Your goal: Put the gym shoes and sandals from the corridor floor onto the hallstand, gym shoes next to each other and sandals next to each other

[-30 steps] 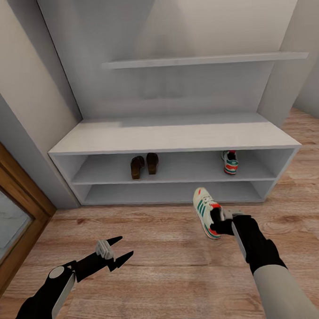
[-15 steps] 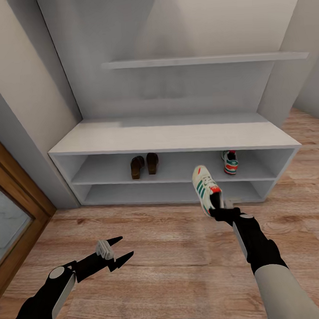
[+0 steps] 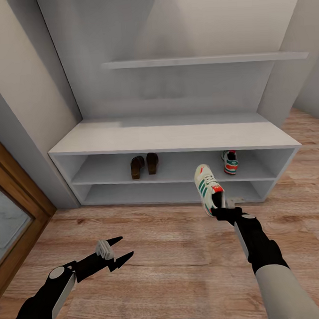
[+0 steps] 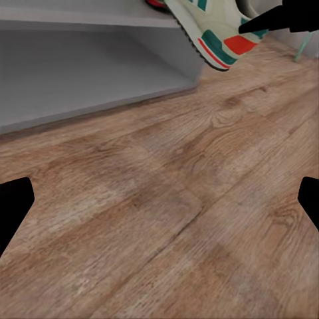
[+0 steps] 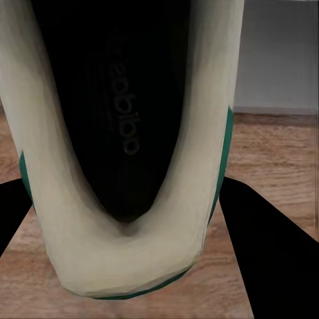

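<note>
Hallstand (image 3: 177,135) stood against the wall; on its upper shelf lay two sandals (image 3: 144,165) side by side and, well apart, one gym shoe (image 3: 230,162). Second gym shoe (image 3: 207,189) hung above the corridor floor (image 3: 174,253), heel pinched by the right gripper (image 3: 222,211). Likely light, with a stiff sole and soft upper, so the heel rim suited holding. Left gripper (image 3: 119,250) gaped, empty.

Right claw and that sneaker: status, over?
Right claw shut on sneaker, held off the floor before the rack. Left claw open, empty. Other sneaker and sandals on the rack's upper shelf. Path looks clear.
</note>
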Robot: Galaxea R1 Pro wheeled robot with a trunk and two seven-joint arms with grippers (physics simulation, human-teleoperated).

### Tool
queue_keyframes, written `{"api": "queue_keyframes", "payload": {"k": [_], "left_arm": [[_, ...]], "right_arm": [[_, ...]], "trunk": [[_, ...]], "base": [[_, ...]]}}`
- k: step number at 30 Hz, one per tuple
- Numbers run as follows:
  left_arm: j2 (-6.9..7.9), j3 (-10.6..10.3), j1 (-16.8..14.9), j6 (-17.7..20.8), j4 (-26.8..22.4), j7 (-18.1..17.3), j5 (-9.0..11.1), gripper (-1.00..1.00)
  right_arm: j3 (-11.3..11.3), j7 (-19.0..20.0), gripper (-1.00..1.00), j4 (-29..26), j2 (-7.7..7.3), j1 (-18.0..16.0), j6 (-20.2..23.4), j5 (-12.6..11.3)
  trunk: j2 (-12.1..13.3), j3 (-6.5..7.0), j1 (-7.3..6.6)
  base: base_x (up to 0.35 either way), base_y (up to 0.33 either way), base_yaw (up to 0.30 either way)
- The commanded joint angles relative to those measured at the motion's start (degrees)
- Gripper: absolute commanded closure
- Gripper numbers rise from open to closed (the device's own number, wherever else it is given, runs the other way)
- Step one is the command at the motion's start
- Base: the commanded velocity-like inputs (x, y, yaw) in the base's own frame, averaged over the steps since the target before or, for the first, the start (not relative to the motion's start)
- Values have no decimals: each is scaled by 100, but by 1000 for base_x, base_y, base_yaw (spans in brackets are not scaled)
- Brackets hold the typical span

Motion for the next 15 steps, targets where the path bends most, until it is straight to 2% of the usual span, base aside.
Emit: {"api": "queue_keyframes", "payload": {"k": [1,5,15], "left_arm": [[8,-24,-4,-38,6,3,32,-100],[8,-24,-4,-34,6,-5,35,-100],[8,-24,-4,-31,6,-7,35,-100]], "right_arm": [[-112,50,100,-10,9,-3,24,47],[-360,55,100,-3,8,-1,21,47],[-425,56,100,-2,8,3,19,47]], "trunk": [[-2,-4,-1],[-2,-1,-1],[-2,0,-1]], "base": [[0,0,0],[0,0,-54],[0,0,-233]]}}
